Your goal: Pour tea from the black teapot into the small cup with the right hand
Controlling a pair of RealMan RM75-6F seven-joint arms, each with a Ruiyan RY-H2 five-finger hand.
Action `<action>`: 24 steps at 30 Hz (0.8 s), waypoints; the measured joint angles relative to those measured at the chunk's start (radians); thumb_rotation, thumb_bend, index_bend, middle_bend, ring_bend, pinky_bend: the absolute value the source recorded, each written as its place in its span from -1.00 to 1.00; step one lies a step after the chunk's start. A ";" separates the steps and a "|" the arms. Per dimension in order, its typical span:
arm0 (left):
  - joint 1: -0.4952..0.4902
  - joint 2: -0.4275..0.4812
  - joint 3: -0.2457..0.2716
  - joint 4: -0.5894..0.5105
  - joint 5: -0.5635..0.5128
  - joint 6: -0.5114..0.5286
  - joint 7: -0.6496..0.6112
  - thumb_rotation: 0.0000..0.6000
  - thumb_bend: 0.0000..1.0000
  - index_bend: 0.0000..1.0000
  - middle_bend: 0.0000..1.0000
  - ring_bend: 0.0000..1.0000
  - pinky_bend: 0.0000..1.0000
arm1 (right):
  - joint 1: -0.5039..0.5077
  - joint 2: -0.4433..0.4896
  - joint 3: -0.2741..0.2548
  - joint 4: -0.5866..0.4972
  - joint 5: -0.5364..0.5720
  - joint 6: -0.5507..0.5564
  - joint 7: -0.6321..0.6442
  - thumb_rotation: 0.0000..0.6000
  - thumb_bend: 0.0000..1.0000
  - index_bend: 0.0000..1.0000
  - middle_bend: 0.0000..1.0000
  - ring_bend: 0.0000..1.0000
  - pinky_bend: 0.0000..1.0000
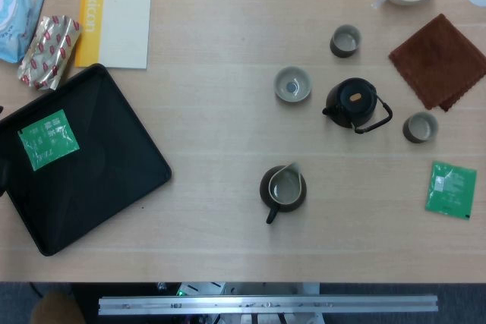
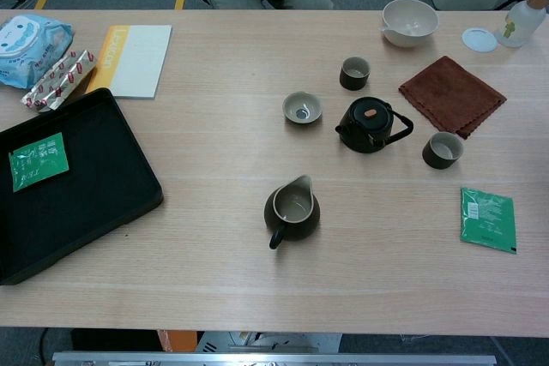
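Black and lidded, the teapot (image 1: 353, 103) stands upright on the pale wooden desk (image 1: 228, 218), spout toward a shallow small cup (image 1: 292, 84) just beside it. A pitcher (image 1: 284, 187) sits nearer the front edge, a brown cloth (image 1: 439, 60) to the right. Neither hand is in view, so the state of the fingers cannot be told.
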 measured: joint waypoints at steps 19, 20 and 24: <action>0.035 0.019 0.012 0.009 0.002 0.046 -0.024 1.00 -0.22 -0.71 -0.61 -0.72 -0.73 | 0.109 -0.046 0.027 -0.026 -0.048 -0.181 -0.094 1.00 -0.94 -0.54 -0.63 -0.79 -0.66; 0.036 0.020 0.013 0.008 0.003 0.048 -0.023 1.00 -0.22 -0.71 -0.61 -0.72 -0.73 | 0.124 -0.059 0.033 -0.023 -0.041 -0.202 -0.111 1.00 -0.96 -0.54 -0.63 -0.79 -0.66; 0.043 0.022 0.014 0.009 0.003 0.056 -0.027 1.00 -0.22 -0.71 -0.61 -0.72 -0.73 | 0.167 -0.114 0.045 -0.002 -0.010 -0.264 -0.170 1.00 -1.00 -0.56 -0.63 -0.79 -0.66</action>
